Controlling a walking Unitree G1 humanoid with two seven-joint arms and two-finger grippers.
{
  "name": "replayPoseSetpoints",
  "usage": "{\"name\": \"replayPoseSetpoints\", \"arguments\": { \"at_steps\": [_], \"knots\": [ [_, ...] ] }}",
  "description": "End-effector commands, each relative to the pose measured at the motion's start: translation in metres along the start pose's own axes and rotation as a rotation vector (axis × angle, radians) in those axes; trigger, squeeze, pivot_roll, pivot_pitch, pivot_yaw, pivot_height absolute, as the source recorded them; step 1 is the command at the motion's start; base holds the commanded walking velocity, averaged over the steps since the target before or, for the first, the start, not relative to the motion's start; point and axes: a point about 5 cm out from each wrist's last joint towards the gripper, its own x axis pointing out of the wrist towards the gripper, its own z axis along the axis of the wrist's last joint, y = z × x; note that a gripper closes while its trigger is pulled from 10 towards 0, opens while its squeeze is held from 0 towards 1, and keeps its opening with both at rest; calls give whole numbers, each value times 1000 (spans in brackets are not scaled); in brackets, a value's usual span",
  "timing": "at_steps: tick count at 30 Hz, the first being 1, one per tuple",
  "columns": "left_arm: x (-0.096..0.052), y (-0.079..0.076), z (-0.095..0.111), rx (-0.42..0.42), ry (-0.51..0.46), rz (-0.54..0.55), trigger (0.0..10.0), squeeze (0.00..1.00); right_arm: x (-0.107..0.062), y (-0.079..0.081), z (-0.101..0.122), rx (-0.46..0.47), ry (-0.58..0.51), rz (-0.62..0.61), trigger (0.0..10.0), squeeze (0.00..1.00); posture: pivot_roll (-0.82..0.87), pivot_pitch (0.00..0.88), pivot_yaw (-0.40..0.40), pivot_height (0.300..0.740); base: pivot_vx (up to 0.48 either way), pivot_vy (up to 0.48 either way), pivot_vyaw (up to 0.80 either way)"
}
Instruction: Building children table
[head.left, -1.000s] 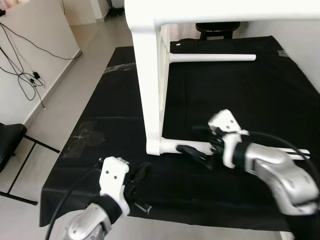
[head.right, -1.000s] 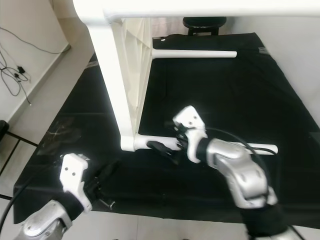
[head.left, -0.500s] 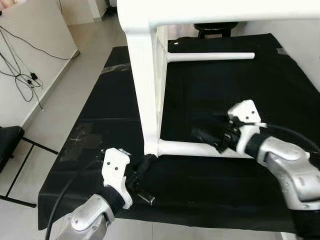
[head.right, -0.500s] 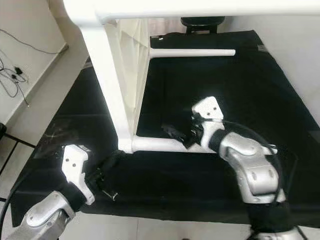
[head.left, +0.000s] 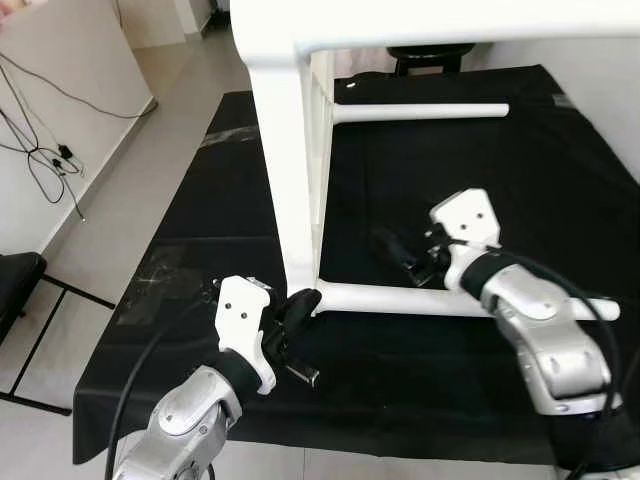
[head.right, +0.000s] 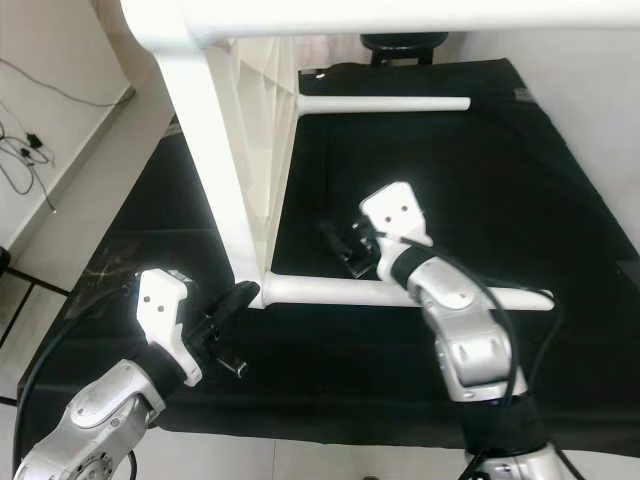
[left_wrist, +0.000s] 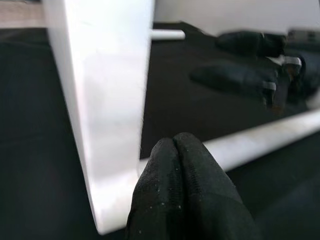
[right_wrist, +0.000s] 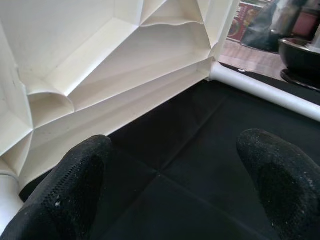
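The white table (head.left: 290, 150) lies tipped on its side on a black mat (head.left: 480, 200), and serves as the landmark here. Nearest, the left gripper (head.left: 300, 305) has its fingers pressed together, tips at the tabletop's corner, where the near leg (head.left: 400, 298) joins it. Beyond that leg, the right gripper (head.left: 395, 250) hovers over the mat with fingers (right_wrist: 75, 175) spread apart, pointing toward the table's ribbed underside (right_wrist: 100, 60); a second leg (head.left: 420, 112) lies farther back.

Even, bright daylight fills the head views, and the white plastic table panel (head.left: 290, 150) is overexposed along its top edge. The black cloth mat (head.left: 480, 190) swallows detail and shows only faint creases. In the left wrist view the closed black fingertips (left_wrist: 182, 195) and the white leg are soft and out of focus; the right wrist view is sharper, with blurred edges.
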Motion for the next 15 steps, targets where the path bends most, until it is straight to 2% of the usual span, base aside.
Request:
{"name": "replayPoseSetpoints", "arguments": {
  "at_steps": [1, 5, 11, 15],
  "knots": [
    [-1, 7, -2, 21, -7, 68, 10000, 0, 5, 12, -1, -19, -13, 12, 10000, 0, -140, 145, 90, 740, 0, 0, 0],
    [-2, 11, -2, 27, -14, 104, 10000, 0, 10, 23, -4, -17, -17, 23, 10000, 0, -136, 144, 90, 740, 0, 0, 0],
    [-4, 10, -6, 39, 15, 85, 10000, 0, 15, 34, -4, -2, -28, 32, 10000, 0, -134, 143, 92, 740, 0, 0, 0],
    [-8, 14, -9, -7, 17, 97, 10000, 0, 18, 44, -3, 28, -39, 47, 10000, 0, -131, 141, 88, 740, 0, -480, 0]
  ]
}}
